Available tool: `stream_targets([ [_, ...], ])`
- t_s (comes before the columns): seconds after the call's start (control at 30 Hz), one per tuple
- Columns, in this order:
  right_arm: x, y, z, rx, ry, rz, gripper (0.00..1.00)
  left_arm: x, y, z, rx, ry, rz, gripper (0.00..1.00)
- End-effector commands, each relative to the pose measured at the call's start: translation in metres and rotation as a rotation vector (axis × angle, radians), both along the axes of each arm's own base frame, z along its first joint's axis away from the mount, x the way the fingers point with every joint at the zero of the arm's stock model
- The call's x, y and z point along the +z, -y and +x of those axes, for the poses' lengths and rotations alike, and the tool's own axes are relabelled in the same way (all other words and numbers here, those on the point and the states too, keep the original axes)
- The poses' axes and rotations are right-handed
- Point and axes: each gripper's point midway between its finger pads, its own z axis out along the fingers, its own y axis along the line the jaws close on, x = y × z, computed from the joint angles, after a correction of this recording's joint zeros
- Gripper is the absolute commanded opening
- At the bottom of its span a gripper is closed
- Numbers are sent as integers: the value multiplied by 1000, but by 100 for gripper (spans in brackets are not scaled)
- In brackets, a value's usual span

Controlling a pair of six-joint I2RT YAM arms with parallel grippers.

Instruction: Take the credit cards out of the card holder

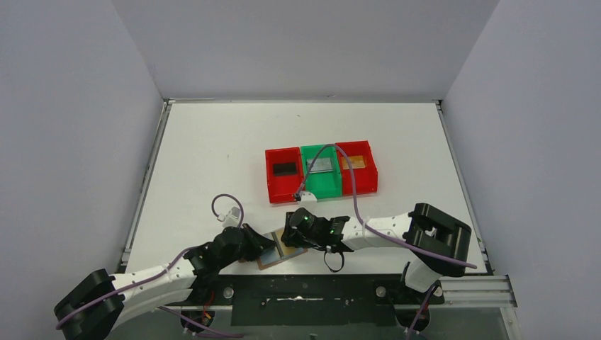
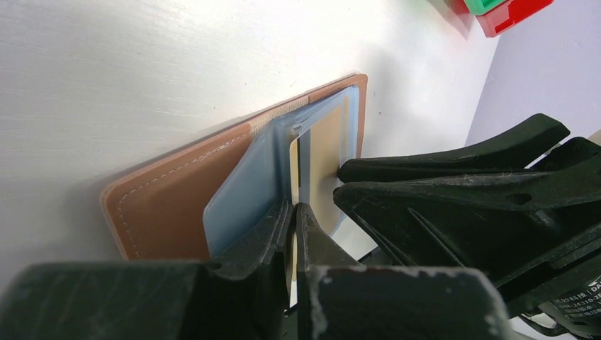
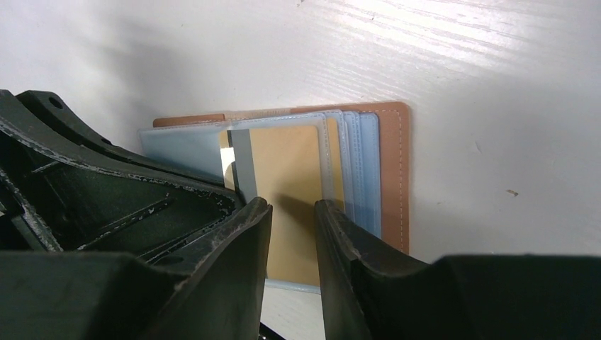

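The tan-brown leather bifold card holder (image 3: 393,163) lies open on the white table (image 1: 212,156) near the front edge, between both arms. The left gripper (image 2: 294,209) is pinched tight on its grey-blue lining (image 2: 241,198). The right gripper (image 3: 293,207) hangs just over the pocketed gold card (image 3: 290,163), jaws parted, grasping nothing.

A white tabletop (image 1: 212,156) is seen, walled on its left, far and right sides. Three open bins are set directly on it in one touching row, slightly askew, just beyond its middle and a little toward the right edge: a red bin (image 1: 285,191), a green bin (image 1: 324,188) and a second red bin (image 1: 363,184). Between that row and the near edge, the tan card holder (image 1: 271,258) is laid open and flat on the surface, apart from the bins.
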Motion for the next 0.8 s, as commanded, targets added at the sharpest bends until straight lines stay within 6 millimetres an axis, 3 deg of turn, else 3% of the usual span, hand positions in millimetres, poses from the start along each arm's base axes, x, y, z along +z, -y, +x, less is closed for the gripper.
stream_targets([
  [0.0,-15,19,-2,-33,-6,-84,31,-5,-8,2,8,5,64,0],
  [0.77,-19,16,1,-52,-11,-86,31,-6,-17,2,19,-4,129,0],
])
